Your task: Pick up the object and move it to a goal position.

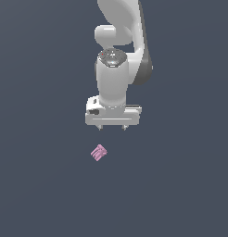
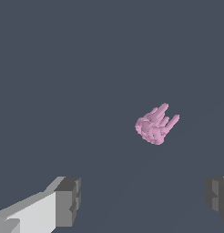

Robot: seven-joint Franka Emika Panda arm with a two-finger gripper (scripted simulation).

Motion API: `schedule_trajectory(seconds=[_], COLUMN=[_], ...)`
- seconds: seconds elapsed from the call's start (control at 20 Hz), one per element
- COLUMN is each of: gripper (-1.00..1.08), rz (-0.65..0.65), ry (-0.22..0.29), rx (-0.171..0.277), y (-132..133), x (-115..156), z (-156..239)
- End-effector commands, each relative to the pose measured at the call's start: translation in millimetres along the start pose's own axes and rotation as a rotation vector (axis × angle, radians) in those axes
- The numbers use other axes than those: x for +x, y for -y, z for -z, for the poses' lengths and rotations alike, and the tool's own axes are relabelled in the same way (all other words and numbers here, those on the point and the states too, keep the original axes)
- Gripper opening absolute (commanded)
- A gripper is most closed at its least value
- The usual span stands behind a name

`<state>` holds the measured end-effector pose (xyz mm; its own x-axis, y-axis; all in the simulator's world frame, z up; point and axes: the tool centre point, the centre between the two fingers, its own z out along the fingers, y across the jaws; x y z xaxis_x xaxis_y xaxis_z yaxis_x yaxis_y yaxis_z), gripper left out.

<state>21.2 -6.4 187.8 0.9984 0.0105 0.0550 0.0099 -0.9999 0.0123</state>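
A: What's the tool (image 1: 112,128) doing?

B: Its jaws are spread wide and empty, both fingertips (image 2: 68,200) flanking open space in the wrist view.

A: And the object (image 1: 98,152)?

B: Lying on the dark worktop (image 1: 41,185), near the tool but apart from it, untouched. I'd judge that everything remains: descent, grasp, carry.

A: The arm?

B: Wrist pointing straight down, poised above.

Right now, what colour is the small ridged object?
Pink-mauve object, clearest in the wrist view.
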Motion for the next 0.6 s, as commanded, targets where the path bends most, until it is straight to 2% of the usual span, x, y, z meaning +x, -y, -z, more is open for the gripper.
schedule_trajectory(seconds=[0.0,0.55], gripper=[1.00,1.00], rz=[0.000,-0.007], ry=[0.000,-0.009], rx=[0.000,0.030], y=[0.0,22.5], x=[0.0,-1.8], z=[0.0,10.7])
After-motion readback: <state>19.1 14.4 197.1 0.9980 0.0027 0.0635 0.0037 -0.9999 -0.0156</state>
